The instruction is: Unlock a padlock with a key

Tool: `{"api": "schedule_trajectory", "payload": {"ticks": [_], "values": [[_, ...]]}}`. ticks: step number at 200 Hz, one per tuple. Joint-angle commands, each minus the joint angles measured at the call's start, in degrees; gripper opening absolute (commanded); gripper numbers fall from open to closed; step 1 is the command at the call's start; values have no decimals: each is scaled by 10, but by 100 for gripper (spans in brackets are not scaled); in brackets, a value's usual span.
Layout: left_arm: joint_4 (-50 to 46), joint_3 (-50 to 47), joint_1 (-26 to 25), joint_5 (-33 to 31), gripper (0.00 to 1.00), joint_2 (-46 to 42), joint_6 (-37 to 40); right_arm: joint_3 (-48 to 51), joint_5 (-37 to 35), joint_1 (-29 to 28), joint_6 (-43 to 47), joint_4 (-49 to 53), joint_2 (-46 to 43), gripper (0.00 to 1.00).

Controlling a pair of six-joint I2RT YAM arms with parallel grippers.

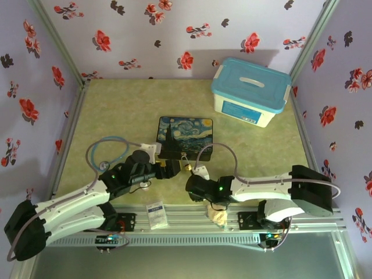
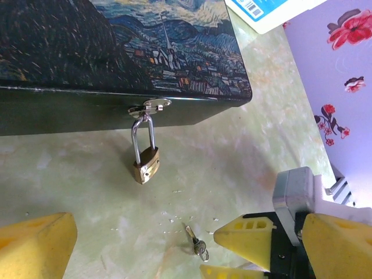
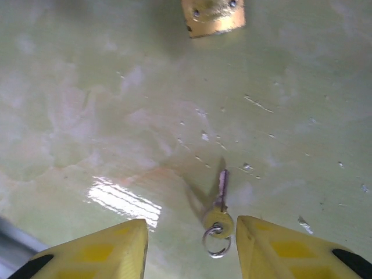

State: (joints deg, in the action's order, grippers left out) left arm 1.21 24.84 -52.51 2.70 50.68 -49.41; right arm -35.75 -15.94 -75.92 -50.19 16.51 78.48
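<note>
**Padlock.** The padlock (image 2: 145, 165) hangs by its silver shackle from the metal hasp (image 2: 150, 106) on the front wall of the starry-night tin (image 2: 87, 52). The shackle is seated in the brass body. The body sits low, just in front of the tin wall. Whether it touches the worktop (image 3: 70, 116) cannot be told.

**Key.** The key (image 3: 221, 200) lies flat on the worktop, near the padlock on the side towards the arms. Its blade points at the padlock body. Its round head carries a small wire ring at the near end.

**Right pincer.** The right pincer (image 3: 192, 224) is spread moderately wide and has hold of nothing. Its yellow fingers (image 3: 110, 250) stand on either side of the key head, with the head closer to the right-hand finger in the right wrist view. Neither finger touches the key.

**Left pincer.** The left pincer (image 2: 189, 238) is spread wide and has hold of nothing. It faces the front of the tin, and the padlock lies ahead of it.

**Surroundings.** A white storage box with a blue lid (image 1: 250, 93) stands at the far right of the worktop. A stethoscope with blue tubing (image 1: 107, 152) lies left of the tin.
</note>
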Motion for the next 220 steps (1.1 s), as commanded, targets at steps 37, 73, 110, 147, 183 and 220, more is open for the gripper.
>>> {"api": "schedule_trajectory", "payload": {"ticks": [37,73,110,147,183,220], "values": [[20,-18,-4,-36,100,-23,-13,7,-15,-6,-33,-2,24,34],[32,-15,-4,-35,100,-3,-15,16,-21,-8,-38,-5,33,34],[38,-19,-5,-34,100,0,-16,17,-18,-12,-41,-12,51,31],[44,-29,-4,-39,100,-2,-23,25,-16,-16,-33,-34,66,22],[55,-40,-4,-41,100,6,-27,43,-14,-16,-28,-57,54,6],[106,-52,-8,-32,98,29,-27,100,17,6,-7,-133,-2,0]]}}
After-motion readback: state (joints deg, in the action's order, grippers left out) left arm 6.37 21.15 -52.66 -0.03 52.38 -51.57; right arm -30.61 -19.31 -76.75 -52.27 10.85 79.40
